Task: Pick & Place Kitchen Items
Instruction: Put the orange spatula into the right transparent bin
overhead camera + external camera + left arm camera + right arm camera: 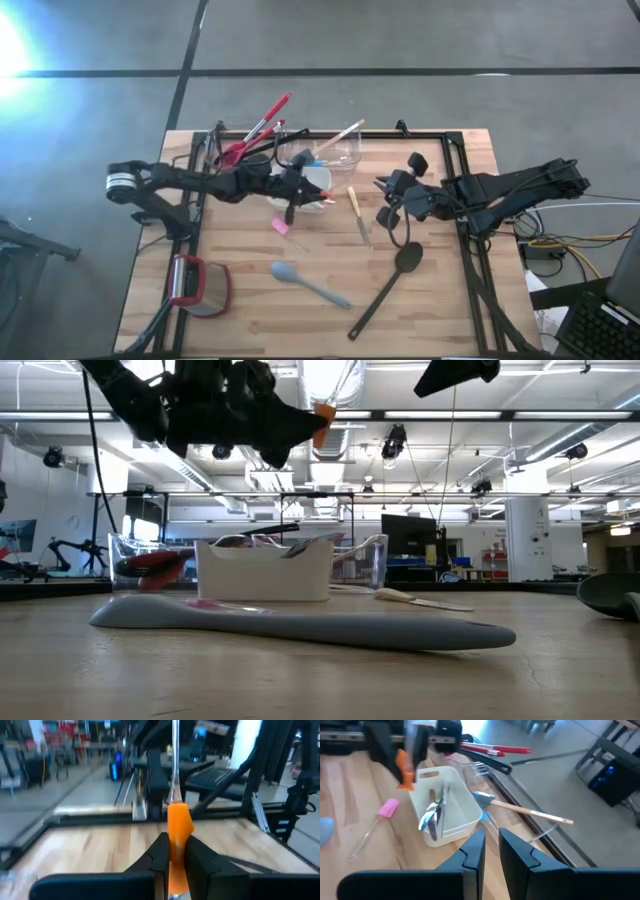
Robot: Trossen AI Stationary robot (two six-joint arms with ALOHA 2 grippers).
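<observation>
An orange-tipped utensil (pixel 179 827) is pinched by left gripper (pixel 175 852) above white dish (pixel 462 815); right gripper (pixel 491 845) is held nearly closed, empty, nr table's right side.

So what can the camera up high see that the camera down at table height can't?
Only the high view shows the red-and-grey gadget.

Only the low view shows the room behind the table, with its ceiling lights and a dark screen.

Both show the grey-blue spatula lying flat, the white dish with the clear tub behind it, and the left tool above the dish, shut on an orange-tipped utensil.
</observation>
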